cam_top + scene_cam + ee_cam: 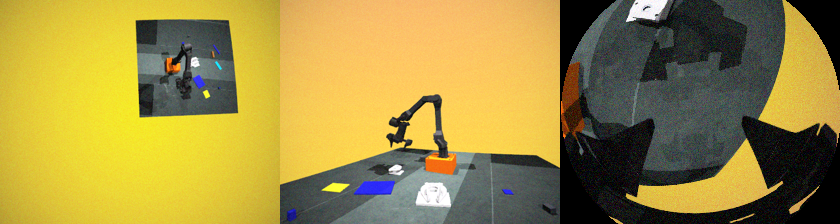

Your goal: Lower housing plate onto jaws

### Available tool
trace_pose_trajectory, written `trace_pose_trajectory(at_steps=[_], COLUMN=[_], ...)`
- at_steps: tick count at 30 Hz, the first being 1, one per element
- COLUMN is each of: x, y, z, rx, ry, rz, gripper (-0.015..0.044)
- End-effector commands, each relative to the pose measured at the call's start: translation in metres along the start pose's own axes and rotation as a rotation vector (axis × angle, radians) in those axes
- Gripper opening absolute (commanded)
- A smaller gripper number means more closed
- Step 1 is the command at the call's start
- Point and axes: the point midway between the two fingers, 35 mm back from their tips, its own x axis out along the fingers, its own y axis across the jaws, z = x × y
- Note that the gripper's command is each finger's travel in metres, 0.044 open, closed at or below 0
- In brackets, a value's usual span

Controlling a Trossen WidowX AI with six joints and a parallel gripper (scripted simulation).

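Observation:
A white base (pixel 419 202) (pixel 194 62) carries two curved white jaws, side by side and upright in the exterior view. The smaller white piece, apparently the housing plate (pixel 396 168) (pixel 649 9), sits raised on a low white support left of the orange block. The arm hides it in the top view. It is cut off at the upper left of the wrist view. My gripper (pixel 398 147) (pixel 698 122) is open and empty, high above the table, with the white piece outside the space between its fingers. Fine jaw details and the stubs are too small to tell.
The orange block (pixel 172 65) (pixel 441 164) bears the arm. A blue sheet (pixel 199 81) (pixel 375 187) and a yellow sheet (pixel 206 94) (pixel 336 187) lie beside the white parts. Blue, orange and cyan bars (pixel 218 65) lie farther out. A dark block (pixel 549 209) is at the right.

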Motion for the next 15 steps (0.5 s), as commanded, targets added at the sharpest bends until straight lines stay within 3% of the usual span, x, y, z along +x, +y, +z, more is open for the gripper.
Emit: trace_pose_trajectory(at_steps=[1, 15], x=[-0.001, -0.006], y=[-0.001, -0.001], z=[0.009, 0.043], rx=[-0.067, -0.35], ry=[-0.014, -0.08], rz=[0.012, 0.056], gripper=[0.044, 0.044])
